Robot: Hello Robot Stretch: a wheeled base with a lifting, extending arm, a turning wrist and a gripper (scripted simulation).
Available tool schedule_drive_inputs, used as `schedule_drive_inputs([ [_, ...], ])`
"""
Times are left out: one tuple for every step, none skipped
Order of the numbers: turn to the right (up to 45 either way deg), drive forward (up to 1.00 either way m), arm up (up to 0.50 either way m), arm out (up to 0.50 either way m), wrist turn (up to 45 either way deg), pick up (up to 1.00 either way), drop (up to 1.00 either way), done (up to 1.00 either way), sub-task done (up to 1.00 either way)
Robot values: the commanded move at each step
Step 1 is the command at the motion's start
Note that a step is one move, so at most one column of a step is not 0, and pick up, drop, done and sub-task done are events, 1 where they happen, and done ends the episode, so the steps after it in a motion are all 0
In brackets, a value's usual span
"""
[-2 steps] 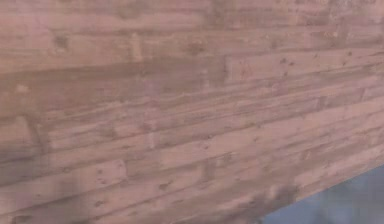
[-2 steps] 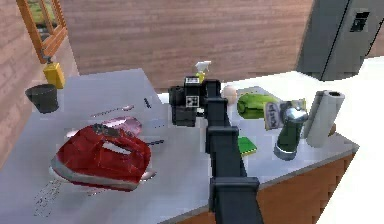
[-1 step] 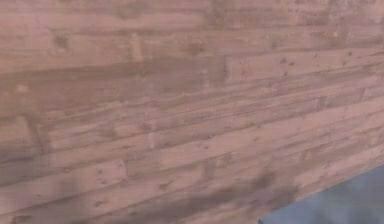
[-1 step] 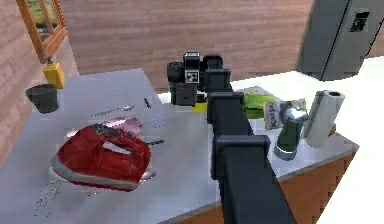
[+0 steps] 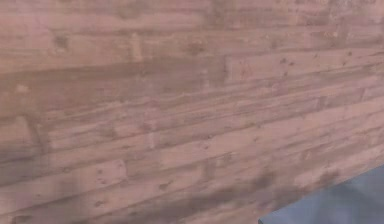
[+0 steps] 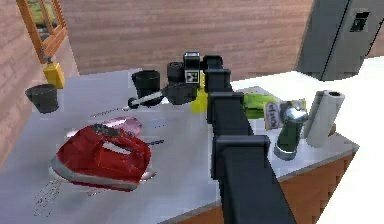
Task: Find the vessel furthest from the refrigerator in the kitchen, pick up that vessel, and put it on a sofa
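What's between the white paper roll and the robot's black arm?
In the arm side view, a small dark-and-silver bottle-like thing stands between the paper roll and the arm, with something green behind it.

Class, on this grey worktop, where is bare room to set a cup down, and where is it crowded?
Bare: the strip between the small dark cup and the dark round pot, and the patch between the red rounded appliance and the dark arm bar. Crowded: right of it, around the white paper roll and silver shaker.
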Motion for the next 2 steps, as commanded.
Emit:
schedule_drive_inputs([
  [0.0, 0.0, 0.0, 0.0, -45.0, 0.0, 0.0, 0.0, 0.0],
  [0.0, 0.0, 0.0, 0.0, -45.0, 0.0, 0.0, 0.0, 0.0],
])
